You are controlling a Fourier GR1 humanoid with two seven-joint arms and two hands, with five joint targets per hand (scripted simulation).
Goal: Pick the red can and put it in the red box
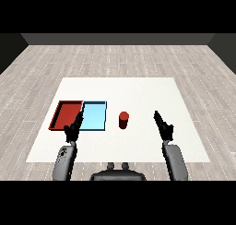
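Counting one red can [123,120], two trays.

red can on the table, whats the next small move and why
Probably bring the right hand leftward toward the small red cylindrical can to grasp it. The can stands upright on the white table, untouched, between the right hand and the light blue tray, and that hand is empty. The flat red tray lies left of the blue one, near the left hand.
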